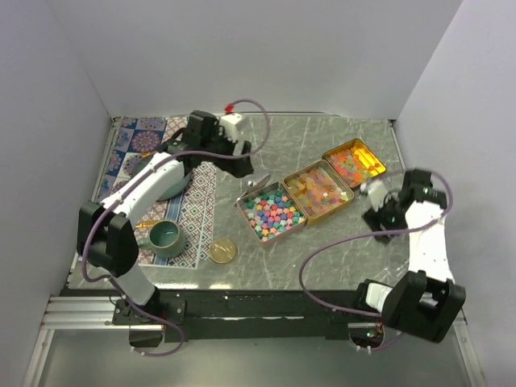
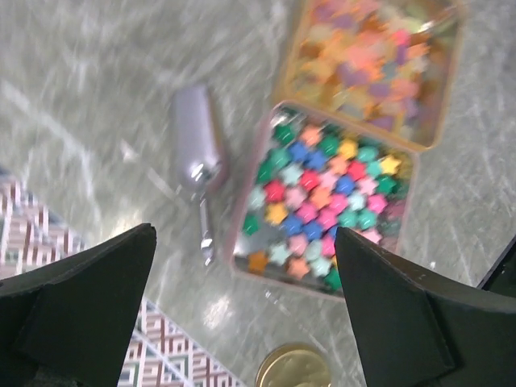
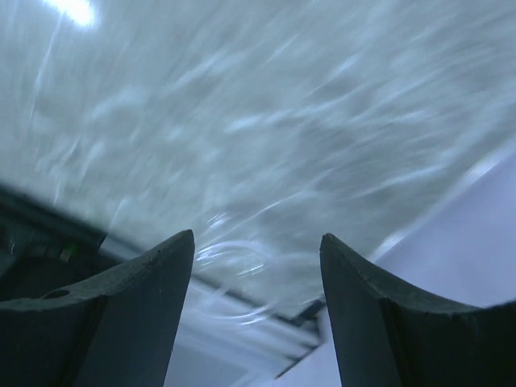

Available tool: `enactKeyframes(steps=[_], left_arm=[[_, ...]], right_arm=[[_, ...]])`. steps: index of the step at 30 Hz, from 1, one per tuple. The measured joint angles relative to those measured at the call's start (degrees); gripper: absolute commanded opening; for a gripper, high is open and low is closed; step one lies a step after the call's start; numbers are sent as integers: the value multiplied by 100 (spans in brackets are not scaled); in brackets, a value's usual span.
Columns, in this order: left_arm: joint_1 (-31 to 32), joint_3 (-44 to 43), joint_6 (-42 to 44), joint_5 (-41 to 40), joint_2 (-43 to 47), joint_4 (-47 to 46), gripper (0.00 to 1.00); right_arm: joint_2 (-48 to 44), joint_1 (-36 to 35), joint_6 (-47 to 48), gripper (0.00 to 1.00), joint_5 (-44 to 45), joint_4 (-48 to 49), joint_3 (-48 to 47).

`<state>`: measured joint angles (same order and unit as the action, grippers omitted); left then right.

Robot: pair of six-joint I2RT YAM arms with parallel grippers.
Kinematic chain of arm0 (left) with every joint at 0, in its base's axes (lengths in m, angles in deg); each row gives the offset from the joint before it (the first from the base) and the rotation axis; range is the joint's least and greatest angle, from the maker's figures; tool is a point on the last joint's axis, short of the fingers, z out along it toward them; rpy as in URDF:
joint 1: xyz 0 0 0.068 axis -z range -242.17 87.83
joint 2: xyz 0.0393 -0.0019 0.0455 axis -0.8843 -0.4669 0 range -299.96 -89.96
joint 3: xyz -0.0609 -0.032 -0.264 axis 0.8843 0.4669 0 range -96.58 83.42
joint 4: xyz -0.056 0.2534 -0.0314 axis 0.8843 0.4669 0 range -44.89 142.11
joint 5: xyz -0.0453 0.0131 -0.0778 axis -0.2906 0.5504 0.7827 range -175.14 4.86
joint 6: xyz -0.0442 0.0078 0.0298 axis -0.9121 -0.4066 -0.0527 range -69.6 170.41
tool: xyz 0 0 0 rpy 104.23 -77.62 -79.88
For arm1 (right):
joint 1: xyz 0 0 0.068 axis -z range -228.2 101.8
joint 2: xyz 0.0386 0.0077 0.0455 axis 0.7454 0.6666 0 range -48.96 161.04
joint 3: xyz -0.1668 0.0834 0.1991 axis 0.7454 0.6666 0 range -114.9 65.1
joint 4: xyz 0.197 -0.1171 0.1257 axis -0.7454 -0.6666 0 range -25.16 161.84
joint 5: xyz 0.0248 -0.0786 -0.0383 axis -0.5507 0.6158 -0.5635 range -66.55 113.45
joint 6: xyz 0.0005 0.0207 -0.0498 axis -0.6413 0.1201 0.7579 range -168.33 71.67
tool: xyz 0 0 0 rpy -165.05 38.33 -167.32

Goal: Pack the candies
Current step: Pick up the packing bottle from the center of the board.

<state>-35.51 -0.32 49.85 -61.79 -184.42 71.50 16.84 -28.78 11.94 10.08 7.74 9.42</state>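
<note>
An open tin (image 1: pixel 272 211) full of pastel star candies (image 2: pixel 326 197) sits mid-table. A second tin (image 1: pixel 318 191) beside it holds orange, pink and yellow candies (image 2: pixel 375 56). A third gold tin (image 1: pixel 355 163) at the far right also holds candies. My left gripper (image 1: pixel 242 164) hovers open and empty above the table just left of the star tin; in the left wrist view the left gripper (image 2: pixel 244 242) has its jaws wide apart. My right gripper (image 1: pixel 376 216) is open and empty over bare table right of the tins. The right wrist view shows the right gripper (image 3: pixel 257 242) above blurred marble.
A small metal scoop (image 2: pixel 196 149) lies left of the star tin. A round gold disc (image 1: pixel 223 250) and a green cup (image 1: pixel 165 237) sit at the front left. A patterned mat (image 1: pixel 133 153) covers the left side. The table's edge (image 3: pixel 266 310) is near the right gripper.
</note>
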Motion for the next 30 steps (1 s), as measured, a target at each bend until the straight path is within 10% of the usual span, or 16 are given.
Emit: enactKeyframes(steps=[7, 30], left_arm=[[-251, 199, -273, 247, -195, 105, 98], [-575, 367, 260, 990, -688, 509, 93]], right_arm=[[-769, 267, 601, 68, 348, -109, 1252], [1200, 1141, 732, 60, 431, -125, 149]])
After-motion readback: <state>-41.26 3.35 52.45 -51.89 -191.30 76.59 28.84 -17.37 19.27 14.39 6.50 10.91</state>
